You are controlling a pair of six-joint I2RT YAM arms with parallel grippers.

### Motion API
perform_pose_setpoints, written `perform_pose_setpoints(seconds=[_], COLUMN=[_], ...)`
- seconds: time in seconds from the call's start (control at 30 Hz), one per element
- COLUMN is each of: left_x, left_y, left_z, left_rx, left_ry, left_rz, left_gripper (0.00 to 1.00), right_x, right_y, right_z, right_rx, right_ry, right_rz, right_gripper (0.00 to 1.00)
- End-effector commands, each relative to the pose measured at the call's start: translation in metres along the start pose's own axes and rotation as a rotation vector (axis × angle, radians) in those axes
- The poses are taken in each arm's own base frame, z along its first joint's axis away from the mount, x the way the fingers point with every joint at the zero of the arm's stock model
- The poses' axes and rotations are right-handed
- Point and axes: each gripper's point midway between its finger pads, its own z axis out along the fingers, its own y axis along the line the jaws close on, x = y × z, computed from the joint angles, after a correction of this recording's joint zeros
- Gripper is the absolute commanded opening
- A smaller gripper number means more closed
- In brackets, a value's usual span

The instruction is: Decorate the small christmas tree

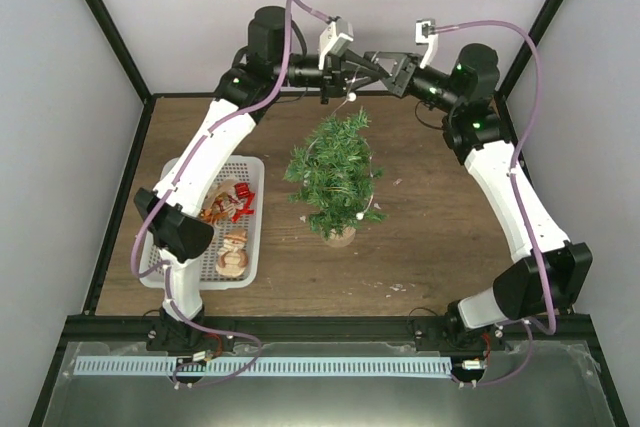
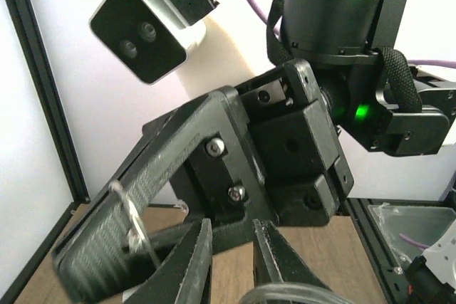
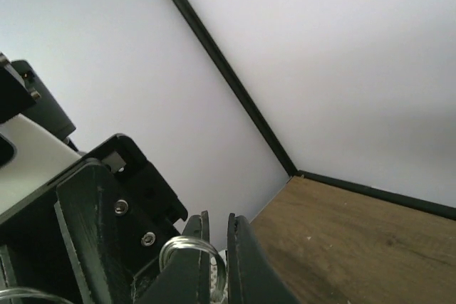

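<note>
Looking down from the top view first: the small christmas tree (image 1: 335, 172) stands upright about mid-frame on the wooden table (image 1: 440, 237). It's dark green and bristly, with a pointed top, a few pale specks in the branches and a round tan base (image 1: 340, 237). To its left sits a white basket (image 1: 256, 237) with a red ornament (image 1: 228, 207) and a tan round one (image 1: 232, 255) inside. Both arms meet at the upper centre of the frame, above the tree's tip. The left gripper (image 1: 345, 75) and right gripper (image 1: 375, 60) are nearly nose to nose, and a small white ball (image 1: 354, 97) hangs just under them.

Left wrist view: the left claw's two fingers (image 2: 196, 261) poke up from the bottom edge with a narrow gap between them, wood showing through. A clear curve sits at the bottom edge by them, and I can't tell if it's gripped. Right in front is the other claw's ribbed finger with a clear loop (image 2: 132, 222) lying across it. Green lights (image 2: 360, 112) glow on the arm behind.

Right wrist view: the right claw's fingers (image 3: 242, 268) at the bottom centre are pressed together on that clear loop, with the table corner at the lower right.
</note>
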Motion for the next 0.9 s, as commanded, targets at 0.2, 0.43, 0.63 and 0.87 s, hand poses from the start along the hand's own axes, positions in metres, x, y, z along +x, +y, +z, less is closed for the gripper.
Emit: perform_pose_setpoints(seconds=[0.2,0.43,0.63,0.87], left_x=[-0.019,-0.010,-0.003,-0.007], left_y=[-0.007,0.002,0.010,0.025], left_z=[-0.006,-0.006,-0.007,-0.015], left_rx=[-0.022,-0.071,-0.117,-0.231], left_ry=[-0.027,-0.001,0.018,0.020], left_rz=[0.046,0.051,0.061,0.093], left_gripper=[0.26,0.28,0.30,0.31], right_x=[-0.042,-0.052,-0.057,-0.062], right_y=[0.015,0.028,0.040,0.059], right_z=[-0.030,-0.040,-0.052,-0.070], right_rx=[0.062,0.073,0.088,0.106], right_ry=[-0.139,-0.170,-0.192,-0.213], right_rz=[-0.052,-0.066,-0.081,-0.109], right_gripper=[0.01,0.01,0.01,0.01])
